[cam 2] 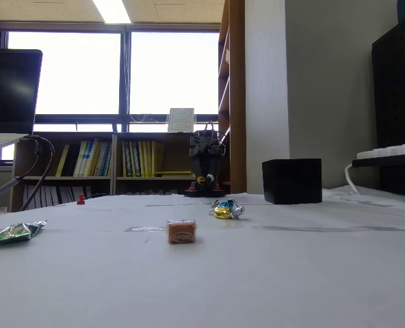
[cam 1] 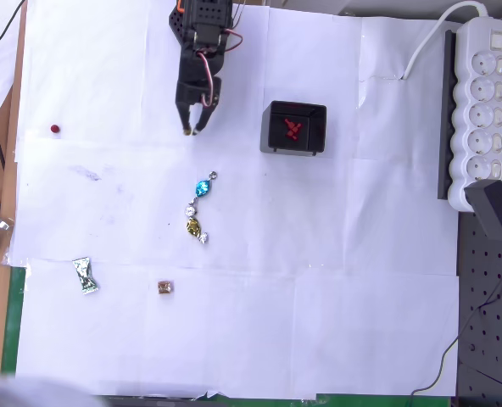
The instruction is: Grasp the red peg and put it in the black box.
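In the fixed view, nearest the camera lie a brown square sweet [cam 2: 181,231] at centre and a green wrapped candy [cam 2: 16,232] at the left edge, with blue and gold candies [cam 2: 224,209] a little behind. Farther back, the red peg [cam 2: 81,199] stands alone at centre left, well apart from everything. The black box [cam 2: 291,181] sits to the right, and the overhead view shows red pegs already inside it. The gripper [cam 1: 198,129] hangs at upper centre of the overhead view, fingers slightly spread and holding nothing. The reach looks not yet begun; next it must swing far left to the red peg.
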